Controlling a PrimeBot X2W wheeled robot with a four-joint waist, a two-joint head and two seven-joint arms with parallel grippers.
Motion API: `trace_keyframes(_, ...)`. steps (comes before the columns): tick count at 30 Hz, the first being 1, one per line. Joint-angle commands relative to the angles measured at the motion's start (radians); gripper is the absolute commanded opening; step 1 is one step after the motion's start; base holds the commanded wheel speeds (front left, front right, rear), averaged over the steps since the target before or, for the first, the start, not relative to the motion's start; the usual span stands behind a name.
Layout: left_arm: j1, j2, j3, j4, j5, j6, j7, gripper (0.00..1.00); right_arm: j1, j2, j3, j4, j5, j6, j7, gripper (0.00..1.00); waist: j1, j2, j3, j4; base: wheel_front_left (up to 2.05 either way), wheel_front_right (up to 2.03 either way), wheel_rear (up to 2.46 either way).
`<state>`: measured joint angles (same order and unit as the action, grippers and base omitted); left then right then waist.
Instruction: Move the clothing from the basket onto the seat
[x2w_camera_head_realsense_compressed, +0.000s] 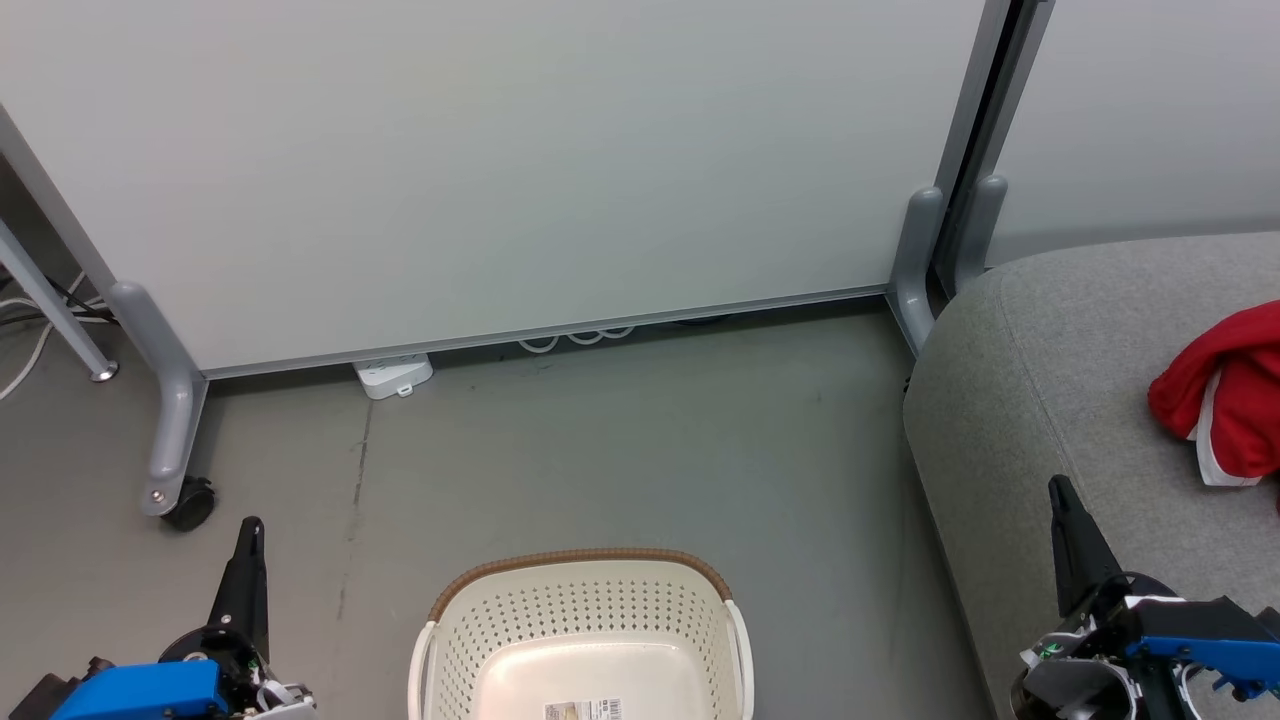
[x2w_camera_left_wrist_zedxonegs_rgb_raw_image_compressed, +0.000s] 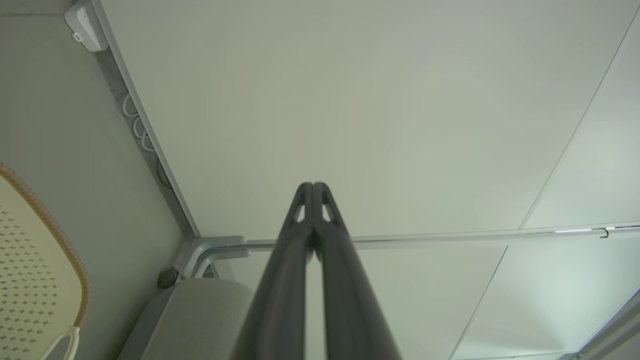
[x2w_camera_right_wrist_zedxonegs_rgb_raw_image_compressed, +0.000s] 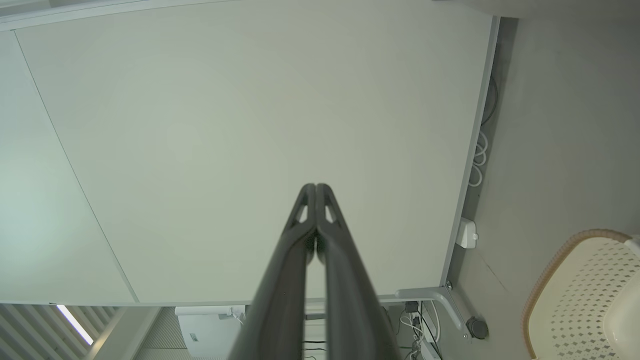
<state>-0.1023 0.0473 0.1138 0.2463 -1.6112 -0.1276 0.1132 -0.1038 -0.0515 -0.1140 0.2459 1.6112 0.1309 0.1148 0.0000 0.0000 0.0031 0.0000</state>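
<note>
Clothing (x2w_camera_head_realsense_compressed: 1222, 395) lies bunched on the grey seat (x2w_camera_head_realsense_compressed: 1040, 400), cut off by the head view's right edge.
Its red heap runs roughly front to back, with the white trim toward the robot. The basket (x2w_camera_head_realsense_compressed: 585, 560) stands near the seat's rounded edge, with open floor (x2w_camera_head_realsense_compressed: 620, 450) reaching to the partition panel (x2w_camera_head_realsense_compressed: 500, 170). The left gripper (x2w_camera_head_realsense_compressed: 250, 528) and the right gripper (x2w_camera_head_realsense_compressed: 1058, 490) are both clenched on nothing.

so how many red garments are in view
1: a bunched red fabric garment with white trim on the grey upholstered seat, cropped at the edge; more may be hidden.
</note>
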Motion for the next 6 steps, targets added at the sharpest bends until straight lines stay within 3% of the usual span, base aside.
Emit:
trace_keyframes(1, -0.012, 0.006, 0.003, -0.003, -0.003, -0.006, 0.005, 0.0, -0.009, 0.002, -0.001, -0.003, 0.003, 0.0, 0.002, 0.0, 0.0, 0.0, 0.0, 0.0, 0.0, 0.0, 0.0)
trace_keyframes(6, -0.012, 0.006, 0.003, -0.003, -0.003, -0.006, 0.005, 0.0, -0.009, 0.002, -0.001, -0.003, 0.003, 0.0, 0.002, 0.0, 0.0, 0.0, 0.0, 0.0, 0.0, 0.0, 0.0)
